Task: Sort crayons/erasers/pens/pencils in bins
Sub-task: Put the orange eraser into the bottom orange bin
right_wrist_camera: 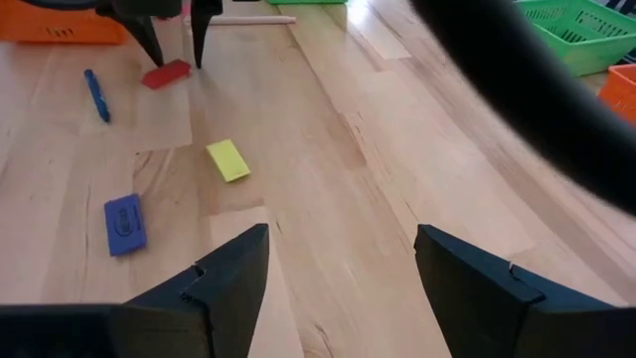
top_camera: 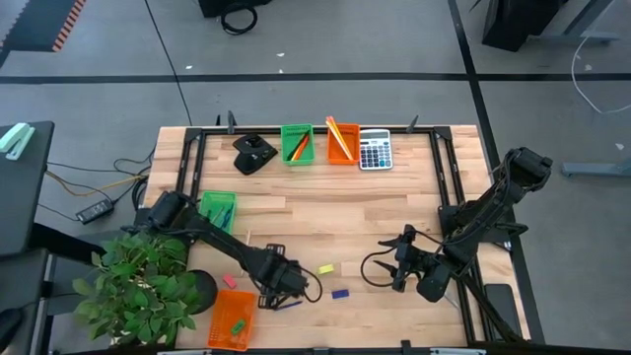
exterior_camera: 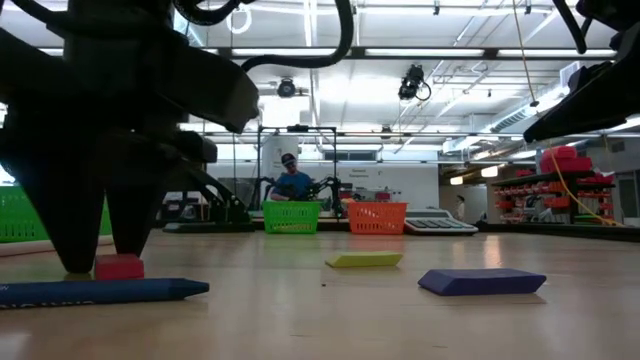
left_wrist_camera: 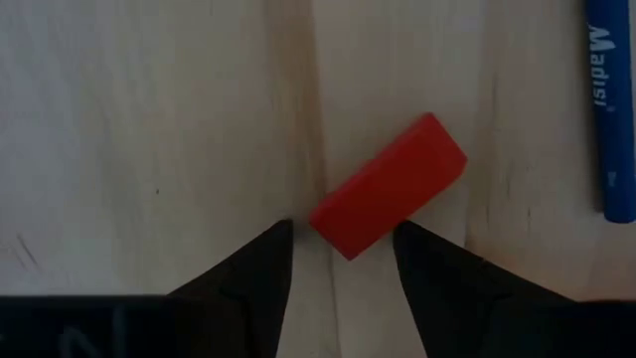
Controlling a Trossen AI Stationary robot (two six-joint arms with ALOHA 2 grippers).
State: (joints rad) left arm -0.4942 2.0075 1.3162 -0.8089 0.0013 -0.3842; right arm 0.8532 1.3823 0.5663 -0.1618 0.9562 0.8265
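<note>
Wooden table (top_camera: 325,212) — erasers (top_camera: 326,268), bins (top_camera: 296,144)

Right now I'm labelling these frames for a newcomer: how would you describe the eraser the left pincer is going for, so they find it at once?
Start at the potted plant at the table's near left corner, then follow the left arm to its open left pincer. On the wood between its tips lies the red eraser, a small block. The yellow eraser and blue eraser lie farther right, and the blue crayon beside it is long and thin.

High view overhead; low view table-level; both wrist views share red eraser (left_wrist_camera: 388,185).
</note>
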